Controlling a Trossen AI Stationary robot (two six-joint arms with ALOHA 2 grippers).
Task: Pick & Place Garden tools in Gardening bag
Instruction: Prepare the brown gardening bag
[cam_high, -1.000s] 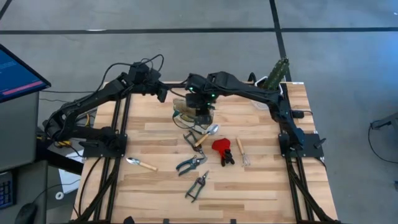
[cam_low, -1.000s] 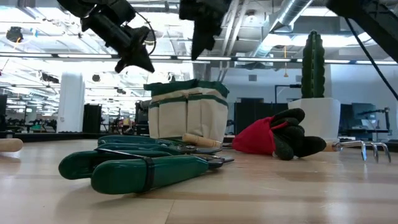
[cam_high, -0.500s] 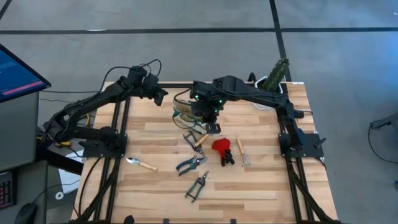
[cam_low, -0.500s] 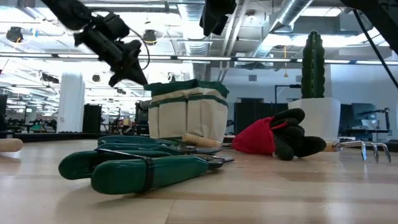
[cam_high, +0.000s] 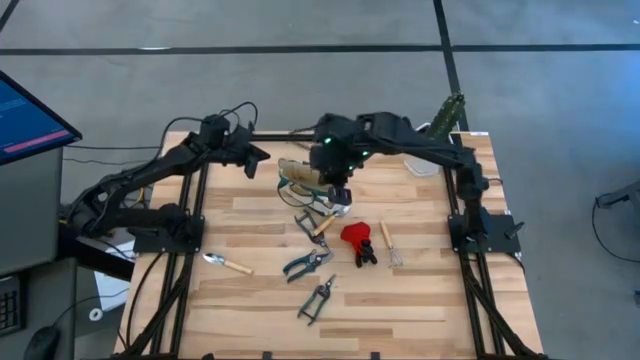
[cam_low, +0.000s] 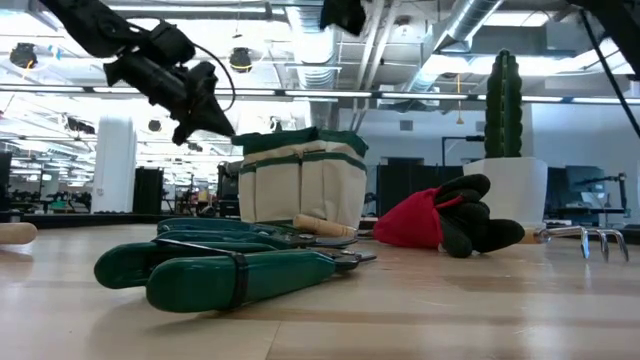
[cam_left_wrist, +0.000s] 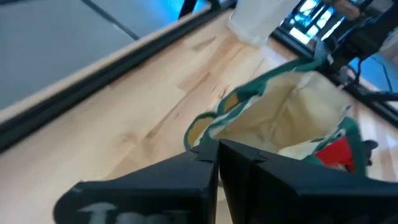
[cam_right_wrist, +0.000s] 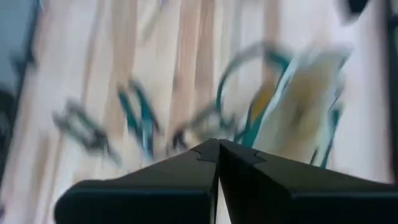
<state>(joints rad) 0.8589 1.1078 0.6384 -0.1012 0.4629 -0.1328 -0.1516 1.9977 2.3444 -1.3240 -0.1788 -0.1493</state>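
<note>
Right end effector (cam_high: 343, 196) clenched, empty, up in the air over the cream fabric gardening bag with dark green trim (cam_high: 302, 174), which stands near the middle of the wooden surface's (cam_high: 420, 290) far edge. Left end effector (cam_high: 262, 155) clenched, empty, raised just beside the bag, toward the far left corner. Tools lying mid-surface: wooden-handled metal trowel (cam_high: 328, 216), green-handled pruning shears (cam_high: 306, 263), red-and-black gardening gloves (cam_high: 357, 240), thin wooden-handled tool (cam_high: 388, 243). Another wooden-handled trowel (cam_high: 227, 263) lies near the left edge.
</note>
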